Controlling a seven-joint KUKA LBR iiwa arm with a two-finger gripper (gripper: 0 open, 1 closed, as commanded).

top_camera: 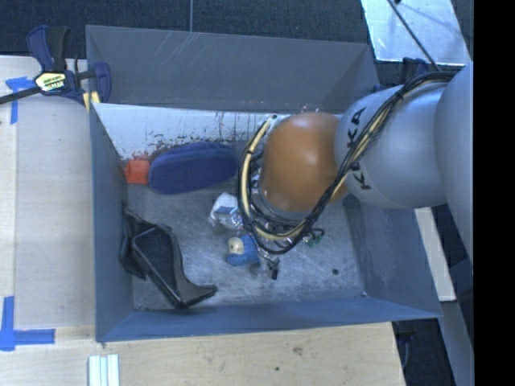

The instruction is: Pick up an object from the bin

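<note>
Closest to the lens is the arm's rounded orange cover (298,163), right of the frame's centre, with the silver arm (402,151) running off behind it to the right edge. Black and yellow cables (278,233) loop around and below the cover, hanging toward the bin floor (330,268).

Below those loops the arm's end points down at the lower middle of the bin. The cover and cables hide it, so I cannot tell whether the jaws are wide, narrow or holding anything. Dark parts stick out beneath the cables, just right of a small blue and tan thing (238,251) lying on the floor a little below centre. That is the thing nearest the arm's end. Whether the two touch cannot be made out.

Just above it, at the cables' left edge, sits a crumpled silvery wad (224,211). A small green bit (314,236) shows at the cables' right side.

Well apart, in the lower left of the bin, a black angled piece (157,260) lies flat, its long leg running toward the near wall.

Farther back, in the upper left, a dark blue oblong pouch (193,167) lies along the foot of the far wall (241,71), with a small orange thing (138,171) just beside its left end.
</note>
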